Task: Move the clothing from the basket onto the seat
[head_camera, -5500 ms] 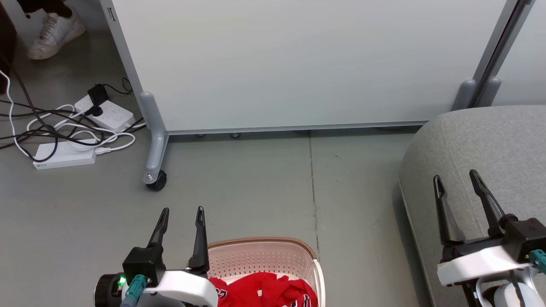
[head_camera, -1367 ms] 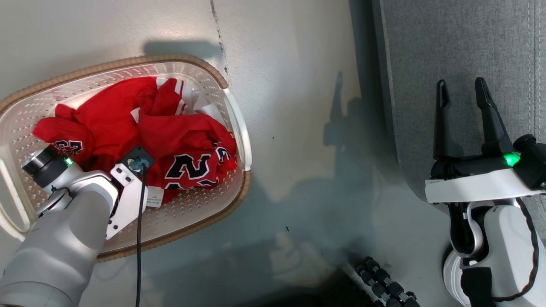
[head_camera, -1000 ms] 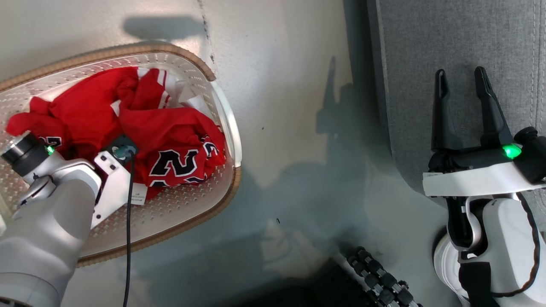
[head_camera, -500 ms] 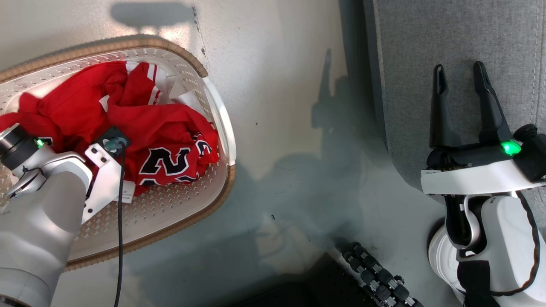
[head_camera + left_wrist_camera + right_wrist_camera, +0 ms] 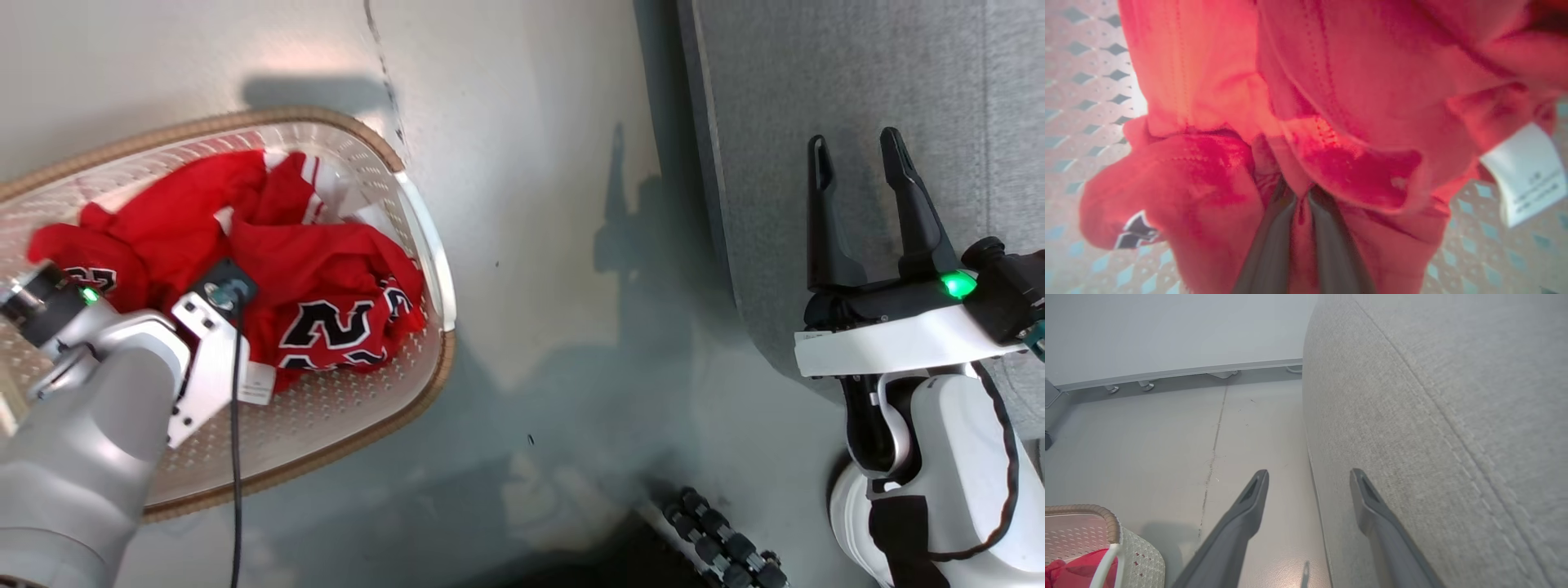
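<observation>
The clothing (image 5: pixel 318 261), a crumpled red heap with white stripes and dark numerals, lies in the cream basket (image 5: pixel 351 135) on the floor at the left. My left arm (image 5: pixel 122 351) reaches down into it and hides its own fingers in the head view. In the left wrist view my left gripper (image 5: pixel 1299 192) is shut, pinching a fold of the red clothing (image 5: pixel 1331 81). My right gripper (image 5: pixel 857 155) is open and holds nothing, hovering over the left edge of the grey seat (image 5: pixel 857 82). The right wrist view shows that gripper (image 5: pixel 1310 473) beside the seat (image 5: pixel 1433 396), with the basket (image 5: pixel 1081 509) at the lower left.
A white garment label (image 5: pixel 1527 171) hangs from the fabric above the basket's perforated floor. Bare grey floor (image 5: pixel 539 245) with a seam separates basket and seat. A white wheeled panel (image 5: pixel 1167 330) stands beyond. My base's black ribbed part (image 5: pixel 718 539) sits bottom centre.
My left gripper has closed on the red fabric inside the basket. The head camera shifted a little. The right gripper has stayed open but moved lower.
</observation>
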Robot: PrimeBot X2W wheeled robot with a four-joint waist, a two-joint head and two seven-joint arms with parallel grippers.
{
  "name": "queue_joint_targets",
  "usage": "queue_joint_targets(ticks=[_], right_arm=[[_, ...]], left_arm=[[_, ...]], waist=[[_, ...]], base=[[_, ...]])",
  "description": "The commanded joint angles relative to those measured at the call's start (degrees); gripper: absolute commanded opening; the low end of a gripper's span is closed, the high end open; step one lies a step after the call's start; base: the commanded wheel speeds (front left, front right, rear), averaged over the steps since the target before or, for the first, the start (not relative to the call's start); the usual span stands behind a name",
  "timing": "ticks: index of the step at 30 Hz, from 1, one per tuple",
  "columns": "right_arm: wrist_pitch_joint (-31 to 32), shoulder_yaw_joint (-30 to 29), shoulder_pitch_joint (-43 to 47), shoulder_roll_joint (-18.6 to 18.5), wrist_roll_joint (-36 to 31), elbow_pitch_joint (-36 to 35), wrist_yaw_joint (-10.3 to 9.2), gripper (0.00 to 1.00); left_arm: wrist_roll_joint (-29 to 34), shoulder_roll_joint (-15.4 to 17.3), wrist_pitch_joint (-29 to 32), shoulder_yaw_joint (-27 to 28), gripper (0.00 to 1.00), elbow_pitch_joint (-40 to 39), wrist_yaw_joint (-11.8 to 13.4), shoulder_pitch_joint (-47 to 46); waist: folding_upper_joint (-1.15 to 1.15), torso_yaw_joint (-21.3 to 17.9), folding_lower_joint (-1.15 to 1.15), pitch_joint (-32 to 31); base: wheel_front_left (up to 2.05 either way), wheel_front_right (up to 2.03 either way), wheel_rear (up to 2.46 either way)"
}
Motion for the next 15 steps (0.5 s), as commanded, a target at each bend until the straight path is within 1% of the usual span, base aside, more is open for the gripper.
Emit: queue_joint_targets(ticks=[1, 8, 15], right_arm=[[0.19, -1.02, -0.82, -0.78, -0.70, 0.51, 0.04, 1.00], [0.16, -1.60, 0.40, -0.63, -3.02, 0.71, 0.05, 1.00], [0.16, -2.44, 2.07, -0.62, -4.81, 1.71, 0.05, 1.00]], left_arm=[[-0.54, -0.28, -0.41, -0.18, 0.00, 0.05, -0.07, 0.53], [-1.75, -2.80, -4.99, -0.51, 0.00, 0.08, 1.30, 3.21], [-3.96, -5.63, -10.04, 0.15, 0.00, 0.06, 3.19, 6.54]], waist=[[0.00, 0.79, 0.00, -1.92], [0.00, 3.16, 0.00, -8.66], [0.00, 6.02, 0.00, -17.45]], base=[[0.00, 0.00, 0.00], [0.00, 0.00, 0.00], [0.00, 0.00, 0.00]])
